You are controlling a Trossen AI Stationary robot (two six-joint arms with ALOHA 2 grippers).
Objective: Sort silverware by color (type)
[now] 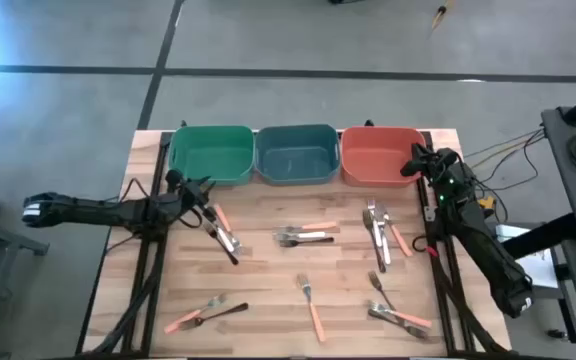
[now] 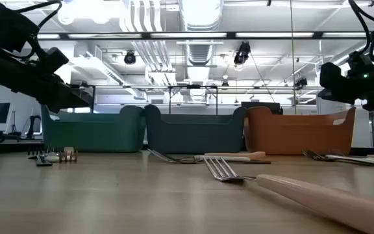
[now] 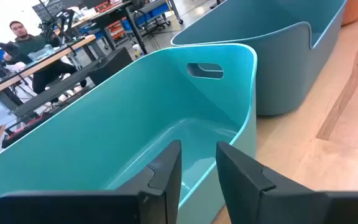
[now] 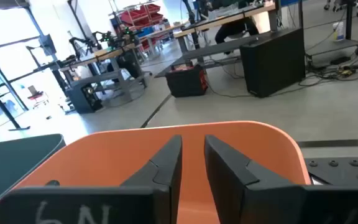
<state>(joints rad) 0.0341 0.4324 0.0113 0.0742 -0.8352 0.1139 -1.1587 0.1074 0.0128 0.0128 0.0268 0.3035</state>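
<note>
Silverware lies scattered on the wooden table (image 1: 268, 270): silver, black and pink-handled pieces near the left (image 1: 223, 235), in the middle (image 1: 303, 235), at the right (image 1: 380, 232) and along the near edge (image 1: 313, 305). My left gripper (image 1: 200, 185) hovers at the near rim of the green bin (image 1: 211, 155). It stands open with nothing between its fingers. My right gripper (image 1: 408, 165) is above the right side of the orange bin (image 1: 378, 158), open and empty (image 4: 192, 146).
A blue bin (image 1: 297, 155) stands between the green and orange ones along the table's far edge. In the low view a pink-handled fork (image 2: 223, 170) lies close to the camera. Cables (image 1: 498, 160) run off the table's right side.
</note>
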